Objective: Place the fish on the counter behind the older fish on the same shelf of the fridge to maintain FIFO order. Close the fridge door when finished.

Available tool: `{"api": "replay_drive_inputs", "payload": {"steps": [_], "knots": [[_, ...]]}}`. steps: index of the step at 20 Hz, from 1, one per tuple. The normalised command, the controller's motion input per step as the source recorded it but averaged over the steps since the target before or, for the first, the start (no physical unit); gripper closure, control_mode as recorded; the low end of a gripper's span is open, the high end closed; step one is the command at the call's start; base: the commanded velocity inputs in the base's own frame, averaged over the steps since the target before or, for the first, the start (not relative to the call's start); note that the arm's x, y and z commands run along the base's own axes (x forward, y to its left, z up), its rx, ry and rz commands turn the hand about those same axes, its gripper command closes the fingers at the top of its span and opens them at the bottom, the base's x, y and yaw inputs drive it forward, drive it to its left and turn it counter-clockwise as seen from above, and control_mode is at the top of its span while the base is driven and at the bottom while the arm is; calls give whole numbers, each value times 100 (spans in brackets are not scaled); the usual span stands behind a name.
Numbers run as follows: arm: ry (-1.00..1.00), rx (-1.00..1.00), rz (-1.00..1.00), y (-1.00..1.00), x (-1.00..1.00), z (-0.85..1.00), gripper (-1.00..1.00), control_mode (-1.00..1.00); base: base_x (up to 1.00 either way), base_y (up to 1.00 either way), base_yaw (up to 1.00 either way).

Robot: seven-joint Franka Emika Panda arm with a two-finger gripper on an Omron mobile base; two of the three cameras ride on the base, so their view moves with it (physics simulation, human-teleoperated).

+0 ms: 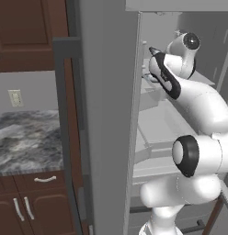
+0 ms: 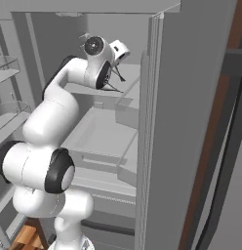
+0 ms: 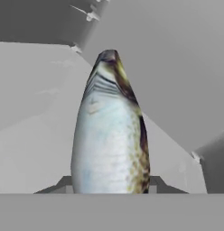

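fish (image 3: pixel 111 135): silvery-white belly w/ dark speckled edge, pointed end toward 12 o'clock in hand view; big in frame, rising from between the tool tips. In left base view a dark pointed bit (image 1: pixel 155 50) pokes out at 11 o'clock of the wrist, inside the fridge.
tool (image 3: pixel 110 187): clenched on the fish, fingers (image 3: pixel 64 184) pressed to both its sides. In right base view the tool (image 2: pixel 115 79) sits deep in the fridge's upper part, dark thin tips pointing down-right.
shelf (image 3: pixel 37 131): pale flat panel under and behind the fish, spreads toward 9 o'clock in hand view; fish looks above it, contact can't tell.
fridge (image 1: pixel 109 114): door open, grey side wall fills mid left base view; pale interior, drawers (image 2: pixel 101 134) below the arm.
arm (image 1: pixel 198 105): white, dark joints, reaches up into the fridge from lower right of left base view.
desk (image 1: pixel 26 140): marbled grey-white top at 9 o'clock of the fridge; dark brown cabinets (image 1: pixel 24 206) w/ silver handles beneath.
wall outlet (image 1: pixel 15 97): above the desk.
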Motion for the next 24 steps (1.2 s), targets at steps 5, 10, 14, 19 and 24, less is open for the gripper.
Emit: {"api": "replay_drive_inputs", "payload": {"steps": [5, 10, 14, 19, 24], "knots": [[8, 0, 2, 0, 56, -16, 100, -100, 0, 0, 0], [11, 0, 0, 0, 50, -12, 100, -100, 0, 0, 0], [9, 0, 0, 0, 28, -19, 100, -100, 0, 0, 0], [2, 0, 1, 0, 39, -15, 100, -100, 0, 0, 0], [0, 0, 3, 5, 31, -6, -100, -100, 0, 0, 0]]}}
